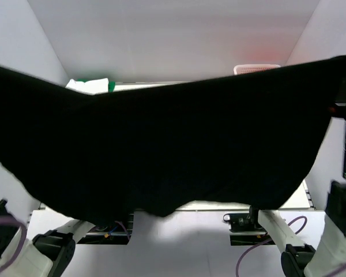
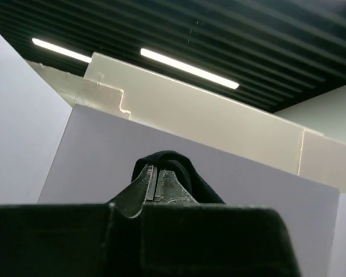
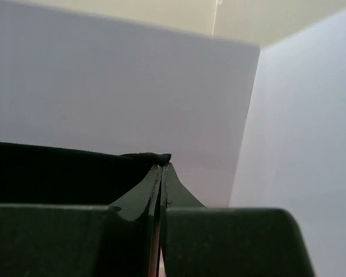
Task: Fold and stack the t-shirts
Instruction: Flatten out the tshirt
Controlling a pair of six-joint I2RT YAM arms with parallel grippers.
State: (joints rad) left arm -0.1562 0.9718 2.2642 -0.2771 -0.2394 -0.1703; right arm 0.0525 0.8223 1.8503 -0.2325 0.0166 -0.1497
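A large black t-shirt (image 1: pixel 173 150) hangs stretched wide in the air between my two grippers and fills most of the top view. In the left wrist view my left gripper (image 2: pixel 153 170) is shut on a fold of the black cloth (image 2: pixel 191 173), which wraps over its fingertips. In the right wrist view my right gripper (image 3: pixel 163 164) is shut on another edge of the black t-shirt (image 3: pixel 57 173), which runs off to the left. A white t-shirt (image 1: pixel 85 86) and a green one (image 1: pixel 111 86) peek over the black cloth at the back left.
White walls enclose the table on the left, back and right. A pale pinkish object (image 1: pixel 256 68) shows at the back right, mostly hidden. The arm bases (image 1: pixel 49 248) (image 1: pixel 279 231) stand at the near edge. The hanging shirt hides the tabletop.
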